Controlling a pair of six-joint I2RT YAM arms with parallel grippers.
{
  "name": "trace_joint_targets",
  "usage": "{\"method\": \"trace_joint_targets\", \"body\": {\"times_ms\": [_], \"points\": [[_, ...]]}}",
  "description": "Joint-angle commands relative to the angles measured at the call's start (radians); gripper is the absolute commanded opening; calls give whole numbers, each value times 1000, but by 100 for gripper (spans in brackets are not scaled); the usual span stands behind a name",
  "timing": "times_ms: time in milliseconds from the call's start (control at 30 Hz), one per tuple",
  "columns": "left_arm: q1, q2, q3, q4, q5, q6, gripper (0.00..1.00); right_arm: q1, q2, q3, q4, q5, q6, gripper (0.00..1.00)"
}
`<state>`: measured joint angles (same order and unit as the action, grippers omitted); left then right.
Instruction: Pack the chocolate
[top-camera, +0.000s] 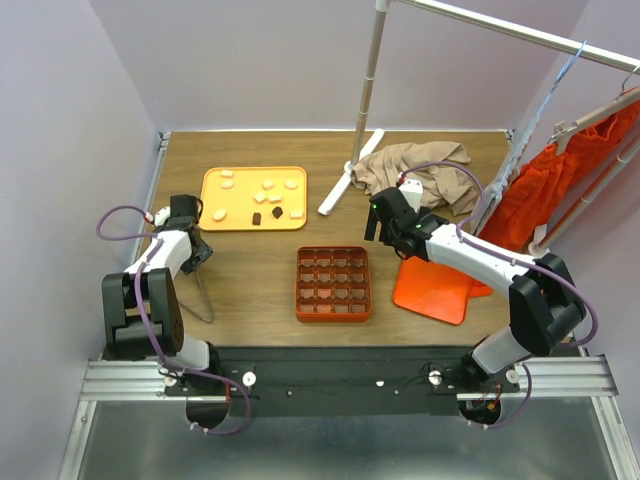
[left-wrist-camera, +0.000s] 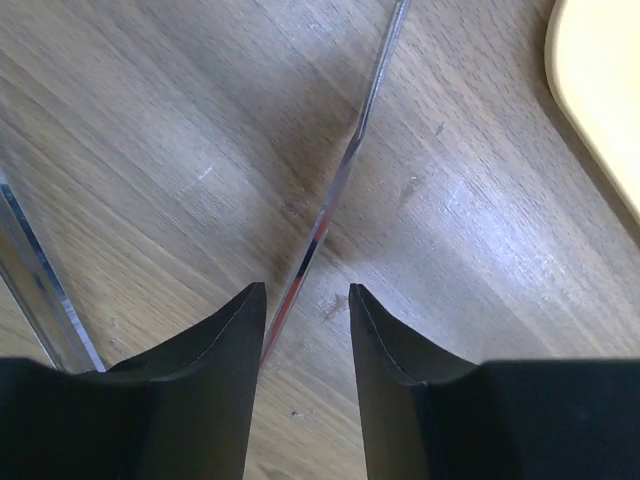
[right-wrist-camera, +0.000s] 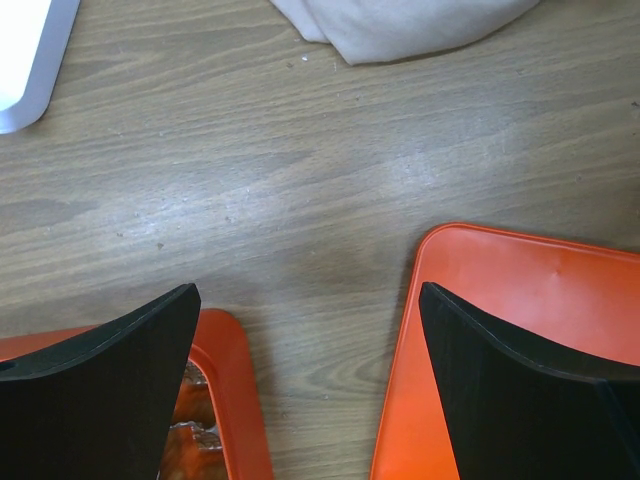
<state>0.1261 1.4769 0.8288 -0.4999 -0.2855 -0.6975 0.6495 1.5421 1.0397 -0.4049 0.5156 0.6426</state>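
Note:
The chocolate (top-camera: 268, 184) is several cream and brown lumps lying on a pale orange tray (top-camera: 235, 222) at the back left; its corner shows in the left wrist view (left-wrist-camera: 600, 90). An orange gridded box (top-camera: 333, 283) sits mid-table, with its rim (right-wrist-camera: 225, 400) under my right gripper. My left gripper (top-camera: 197, 255) (left-wrist-camera: 307, 290) hovers over metal tongs (top-camera: 203, 290). Its jaws are narrowed with a gap, and one tong arm (left-wrist-camera: 340, 180) runs between them beside the left finger. My right gripper (top-camera: 375, 225) (right-wrist-camera: 308, 290) is wide open and holds nothing, between the box and a flat orange lid (right-wrist-camera: 520, 330).
The flat orange lid (top-camera: 435, 290) lies right of the box. A beige cloth (top-camera: 430, 170) (right-wrist-camera: 400, 25) is heaped at the back right. A garment rack's pole (top-camera: 368, 80) and white foot (top-camera: 345, 185) (right-wrist-camera: 30, 60) stand behind. An orange garment (top-camera: 570, 190) hangs at right.

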Motion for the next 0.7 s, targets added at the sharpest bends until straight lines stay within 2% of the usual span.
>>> {"method": "trace_joint_targets", "body": {"times_ms": [0, 100, 133, 200, 233, 600, 633, 667], "points": [[0, -46, -42, 56, -43, 3, 43, 4, 16, 2, 6, 34, -8, 100], [1, -58, -60, 75, -34, 6, 41, 4, 24, 0, 6, 29, 2, 100], [0, -56, -62, 72, -37, 9, 35, 4, 26, 0, 6, 27, 8, 100], [1, -53, -62, 75, -40, 12, 35, 4, 20, -7, 6, 27, 12, 100], [1, -52, -60, 77, -35, 13, 31, 4, 16, -9, 6, 27, 18, 100], [1, -21, -89, 121, -17, -5, 32, 4, -10, -40, 8, 40, 26, 100], [1, -24, -88, 116, -27, -10, 26, 4, -10, -41, 6, 41, 28, 100], [1, -30, -86, 112, -35, -11, 24, 4, -13, -43, 8, 44, 28, 100]]}}
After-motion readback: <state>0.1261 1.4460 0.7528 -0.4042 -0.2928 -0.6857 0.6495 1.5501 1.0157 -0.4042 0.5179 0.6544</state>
